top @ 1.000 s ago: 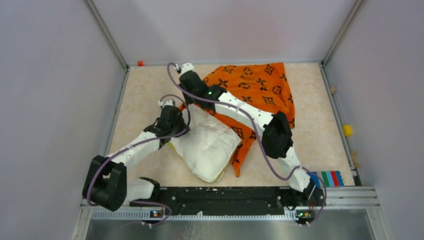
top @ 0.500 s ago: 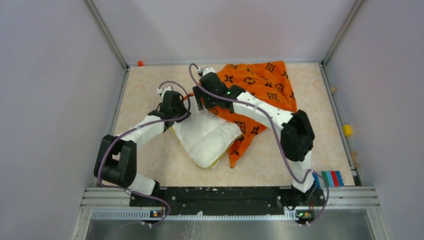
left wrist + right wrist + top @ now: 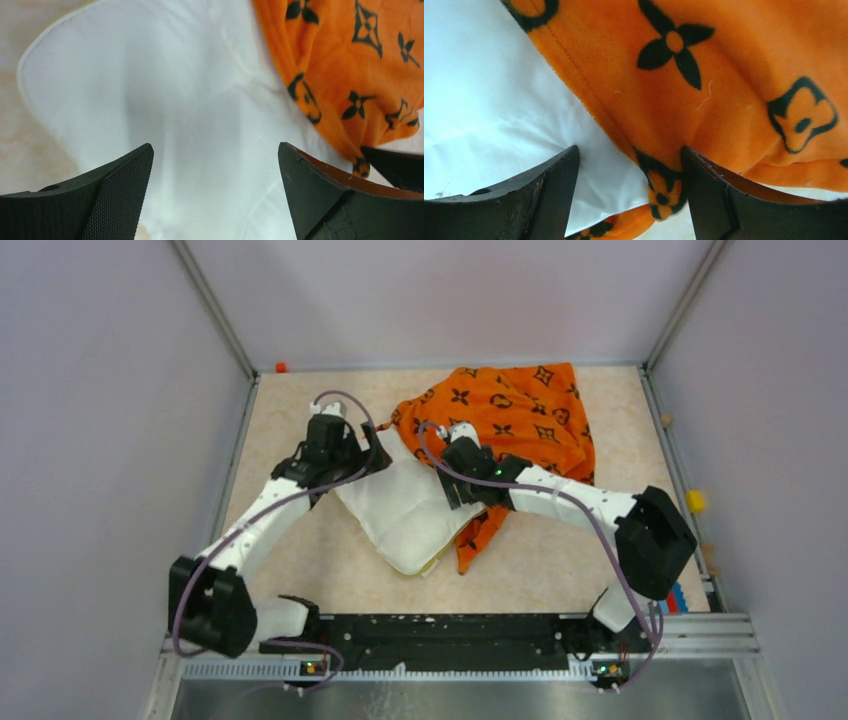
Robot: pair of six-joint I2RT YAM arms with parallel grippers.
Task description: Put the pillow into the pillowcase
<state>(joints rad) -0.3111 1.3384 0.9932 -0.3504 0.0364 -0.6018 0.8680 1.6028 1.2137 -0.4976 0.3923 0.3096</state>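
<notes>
The white pillow (image 3: 400,515) lies slantwise in the middle of the table. Its far right end goes under the edge of the orange patterned pillowcase (image 3: 515,415), which is bunched at the back right. My left gripper (image 3: 372,447) is open just above the pillow's far left corner. In the left wrist view the pillow (image 3: 165,100) fills the wide gap of the left gripper (image 3: 215,170), and the pillowcase (image 3: 350,65) shows at upper right. My right gripper (image 3: 452,490) is open over the pillowcase's hem. In the right wrist view the right gripper (image 3: 629,170) straddles the pillowcase (image 3: 704,85) hem and the pillow (image 3: 489,105).
Grey walls and metal rails (image 3: 665,430) enclose the beige table (image 3: 290,410). A small orange object (image 3: 281,367) sits at the back left corner. A yellow block (image 3: 694,501) rests on the right rail. A loose flap of pillowcase hangs past the pillow's near right side.
My left gripper has opened and let go of the pillow's corner, shifting slightly back. The right gripper opened and drew back toward the near right along the pillowcase edge.
</notes>
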